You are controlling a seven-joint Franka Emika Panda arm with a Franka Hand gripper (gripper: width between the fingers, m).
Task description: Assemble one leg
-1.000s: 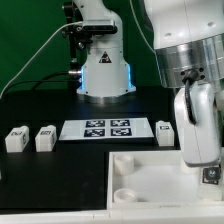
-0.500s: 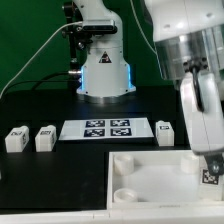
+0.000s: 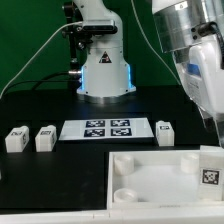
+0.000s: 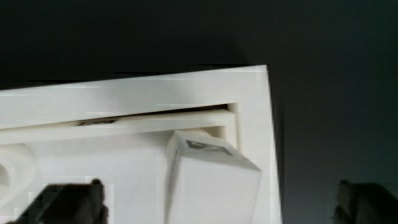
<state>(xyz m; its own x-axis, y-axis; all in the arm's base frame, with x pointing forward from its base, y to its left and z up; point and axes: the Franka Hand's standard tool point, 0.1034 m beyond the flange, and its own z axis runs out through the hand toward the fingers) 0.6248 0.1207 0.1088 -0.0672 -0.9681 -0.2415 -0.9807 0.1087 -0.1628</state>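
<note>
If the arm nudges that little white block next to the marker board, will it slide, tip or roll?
The block would probably slide, not roll: its faces look flat and it sits squarely on the table. It seems stiff, like hard plastic, so a push should not bend it. Being small, it is likely light and may skid or twist if pushed off-centre.

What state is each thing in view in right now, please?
gripper: open, holding nothing.
corner leg: standing in the white tray part's corner, ungripped; whether it is fully seated cannot be told.
first loose leg: lying on the table.
second loose leg: lying on the table.
third loose leg: lying on the table.
white tray part: lying flat.
</note>
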